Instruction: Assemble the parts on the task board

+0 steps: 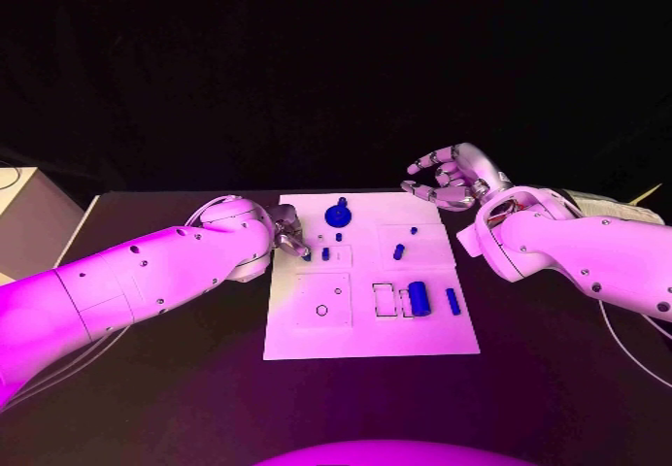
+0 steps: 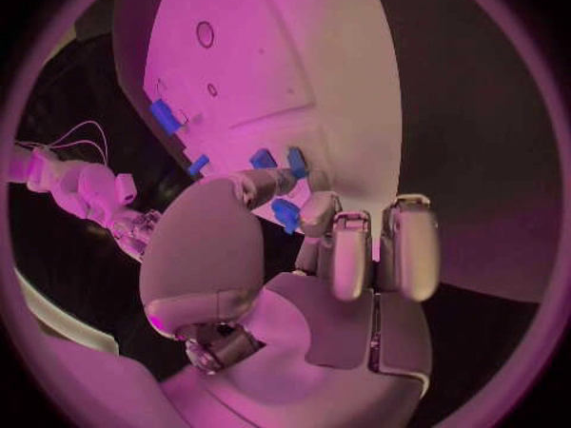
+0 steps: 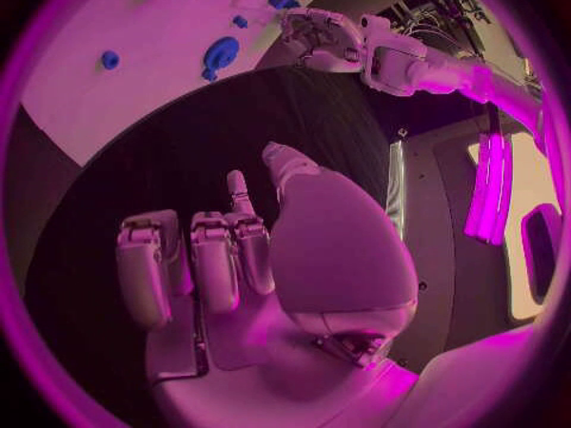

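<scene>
Table (image 1: 168,388): dark, matte surface, spanning the lower part of the head view; far edge runs straight across behind the work area. Beyond that edge the backdrop (image 1: 281,87) is black, no detail resolvable. Pale box-shaped unit (image 1: 31,218) stands at the table's left end, flat front, corner toward the camera; a thin dark cable loops at its top edge. In the right wrist view, two bright vertical light strips (image 3: 490,185) glow side by side off to one side of the room, next to a lit pale panel (image 3: 523,209). Magenta light washes the arms and much of the white sheet.
</scene>
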